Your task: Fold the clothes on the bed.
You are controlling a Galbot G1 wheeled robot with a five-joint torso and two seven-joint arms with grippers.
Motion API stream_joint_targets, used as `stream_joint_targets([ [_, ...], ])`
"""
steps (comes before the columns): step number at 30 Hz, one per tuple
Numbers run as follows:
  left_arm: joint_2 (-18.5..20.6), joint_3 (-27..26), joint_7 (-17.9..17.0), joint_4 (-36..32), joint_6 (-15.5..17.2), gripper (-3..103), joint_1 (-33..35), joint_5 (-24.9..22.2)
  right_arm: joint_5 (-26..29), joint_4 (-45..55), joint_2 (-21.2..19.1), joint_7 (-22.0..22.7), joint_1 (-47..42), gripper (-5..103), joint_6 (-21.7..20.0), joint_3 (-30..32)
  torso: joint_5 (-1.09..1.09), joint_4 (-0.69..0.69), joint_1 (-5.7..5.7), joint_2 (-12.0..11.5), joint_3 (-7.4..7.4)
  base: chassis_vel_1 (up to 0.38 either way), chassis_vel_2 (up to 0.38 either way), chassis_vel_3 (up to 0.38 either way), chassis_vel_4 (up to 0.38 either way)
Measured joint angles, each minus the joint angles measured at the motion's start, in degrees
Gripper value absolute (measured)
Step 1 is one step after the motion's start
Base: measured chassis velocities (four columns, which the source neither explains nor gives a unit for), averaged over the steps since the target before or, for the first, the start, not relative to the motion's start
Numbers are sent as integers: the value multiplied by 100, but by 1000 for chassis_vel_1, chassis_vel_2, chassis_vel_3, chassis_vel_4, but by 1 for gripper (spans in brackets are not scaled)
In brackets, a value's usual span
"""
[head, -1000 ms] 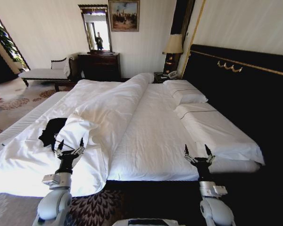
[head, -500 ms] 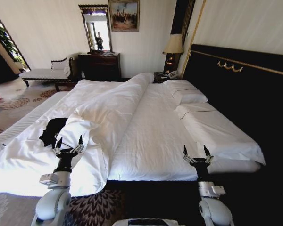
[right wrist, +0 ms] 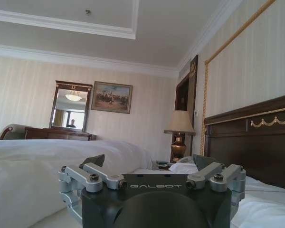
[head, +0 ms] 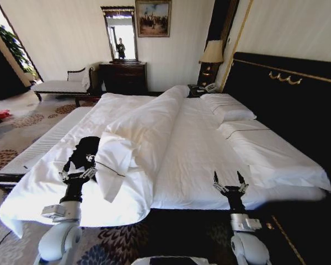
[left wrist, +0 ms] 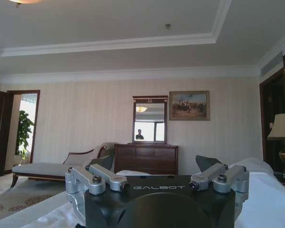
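Black T-shirt [head: 84, 153] lay crumpled at left centre of the head view, on the near left part of the bed [head: 198, 160], partly tucked against a turned-back fold of the white duvet [head: 143, 132]. Left gripper [head: 76, 173] was held raised just below the shirt in the frame, fingers spread open and empty, overlapping the garment's lower edge in the picture; contact could not be confirmed. Judged as a shift of the base: arms held still, nothing folded yet. Right gripper [head: 227, 183] stood at lower right over the bed's near edge, also open and empty, well apart from the shirt, apparently parked in a matching upright pose. Both wrist views looked out level across the room, the left gripper [left wrist: 156, 178] and right gripper [right wrist: 152, 176] each with fingers wide, consistent with both arms pointing up and forward. Hidden: shirt outline, sleeves, collar and chest lettering were not readable; the duvet fold covered its right side, and how much cloth lay beneath could not be told. The 2 pillows [head: 231, 113] sat at upper right by the dark headboard [head: 287, 94].
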Motion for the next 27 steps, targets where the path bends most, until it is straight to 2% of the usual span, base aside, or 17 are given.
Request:
stream_joint_targets([
  [10,8,-2,-6,2,-7,100,1,-1,-79,-37,51,35,4,100,0,-5,-2,1,-1,1,-1,223,289,-209,-276],
  [17,29,-16,-5,-17,-9,100,-21,-55,-111,-95,69,44,29,100,0,-4,1,-1,3,0,1,47,273,-64,-292],
  [27,91,-171,-79,-166,-9,100,-63,-224,51,-180,61,179,157,100,97,-198,-6,1,6,-1,1,92,245,-84,-244],
])
